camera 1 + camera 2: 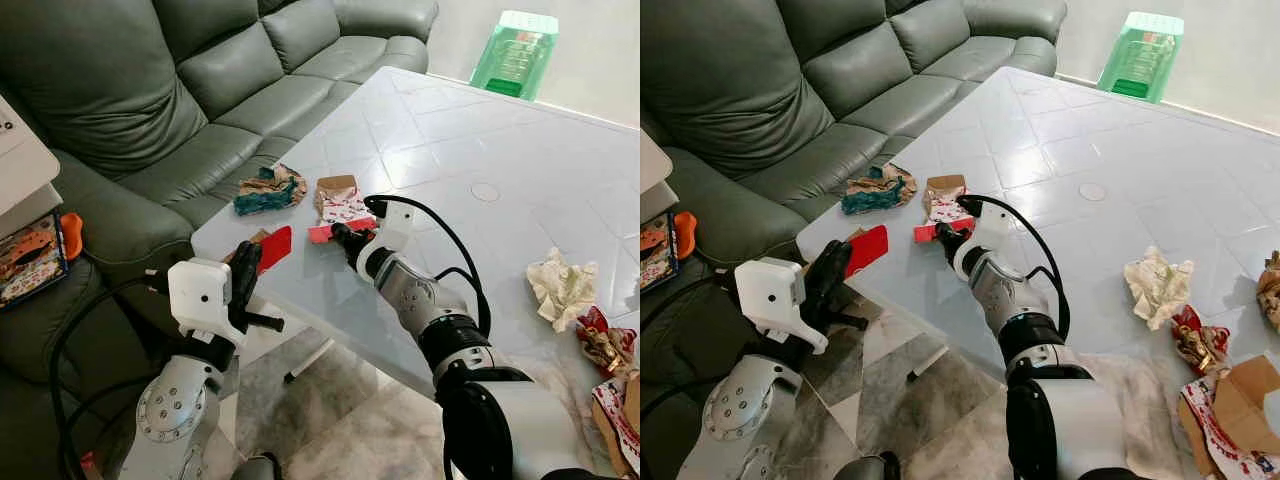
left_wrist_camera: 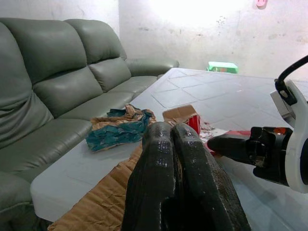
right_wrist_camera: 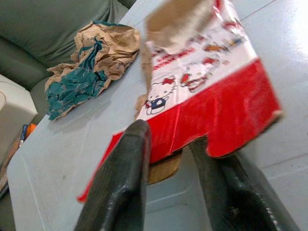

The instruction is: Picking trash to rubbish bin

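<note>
The right gripper (image 1: 337,236) reaches over the table's (image 1: 470,150) near edge, fingers parted around the red-and-white carton scrap (image 3: 207,101), seemingly pinching its red flap. The left gripper (image 2: 175,144) hangs off the table corner, fingers pressed together beside a red card (image 1: 273,247) overhanging the edge. Crumpled teal-and-brown paper (image 1: 268,190) lies near the sofa (image 1: 150,90) side. More trash (image 1: 562,288) sits rightward, partly cut off.
</note>
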Robot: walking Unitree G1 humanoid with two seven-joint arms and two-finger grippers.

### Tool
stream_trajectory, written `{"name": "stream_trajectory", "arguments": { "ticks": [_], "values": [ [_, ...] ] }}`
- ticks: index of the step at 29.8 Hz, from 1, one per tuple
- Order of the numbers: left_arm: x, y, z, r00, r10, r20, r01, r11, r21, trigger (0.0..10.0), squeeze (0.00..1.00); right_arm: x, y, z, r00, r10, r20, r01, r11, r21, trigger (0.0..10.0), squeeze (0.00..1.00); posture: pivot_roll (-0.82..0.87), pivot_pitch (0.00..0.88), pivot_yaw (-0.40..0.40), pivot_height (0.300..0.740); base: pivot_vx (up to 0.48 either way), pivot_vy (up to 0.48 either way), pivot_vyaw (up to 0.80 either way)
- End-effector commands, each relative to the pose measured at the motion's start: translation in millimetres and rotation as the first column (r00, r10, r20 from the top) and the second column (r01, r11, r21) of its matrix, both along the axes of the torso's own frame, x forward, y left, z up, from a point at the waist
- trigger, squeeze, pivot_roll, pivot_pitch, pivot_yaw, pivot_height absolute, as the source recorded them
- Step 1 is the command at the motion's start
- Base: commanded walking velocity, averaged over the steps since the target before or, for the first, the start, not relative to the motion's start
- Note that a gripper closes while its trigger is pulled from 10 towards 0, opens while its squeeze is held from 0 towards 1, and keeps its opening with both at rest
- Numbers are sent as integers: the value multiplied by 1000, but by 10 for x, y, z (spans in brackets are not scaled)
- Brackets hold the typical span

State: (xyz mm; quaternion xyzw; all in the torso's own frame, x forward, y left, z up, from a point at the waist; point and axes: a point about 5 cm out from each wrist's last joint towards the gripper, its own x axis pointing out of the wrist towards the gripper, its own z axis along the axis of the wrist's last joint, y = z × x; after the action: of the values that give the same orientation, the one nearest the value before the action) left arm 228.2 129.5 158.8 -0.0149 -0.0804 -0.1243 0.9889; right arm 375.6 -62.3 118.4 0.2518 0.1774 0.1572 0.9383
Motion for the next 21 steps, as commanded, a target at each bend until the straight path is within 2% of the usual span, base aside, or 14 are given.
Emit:
{"name": "stream_trajectory", "arguments": {
  "ticks": [1, 6, 15, 19, 21],
  "values": [
    [-15, -11, 33, 1000, -2, 16, 2, 1000, 0, 0, 0, 17, -5, 12, 1000, -8, -4, 8, 1000, -8, 0, 0, 146, 116, -44, 740, 0, 0, 0],
    [-9, -20, 38, 1000, -6, 18, 6, 1000, -2, 0, 0, 17, -11, 9, 1000, -9, -1, 9, 1000, -11, 0, 0, 144, 116, -43, 740, 0, 0, 0],
    [15, -32, 47, 1000, -12, 21, 12, 1000, -3, 0, 0, 32, -61, 66, 997, 6, 76, -1, 997, -75, 0, 0, 135, 109, -41, 740, 0, 0, 0],
    [58, -47, 48, 1000, -12, 20, 12, 1000, 6, 0, 0, 47, -113, 128, 990, 4, 143, 13, 992, -122, 0, 0, 120, 99, -38, 740, 0, 0, 0],
    [99, -64, 63, 1000, -13, 24, 13, 1000, 11, 0, 0, 64, -182, 221, 974, -6, 227, 46, 984, -170, 0, 0, 110, 91, -36, 740, 0, 0, 0]
  ]
}}
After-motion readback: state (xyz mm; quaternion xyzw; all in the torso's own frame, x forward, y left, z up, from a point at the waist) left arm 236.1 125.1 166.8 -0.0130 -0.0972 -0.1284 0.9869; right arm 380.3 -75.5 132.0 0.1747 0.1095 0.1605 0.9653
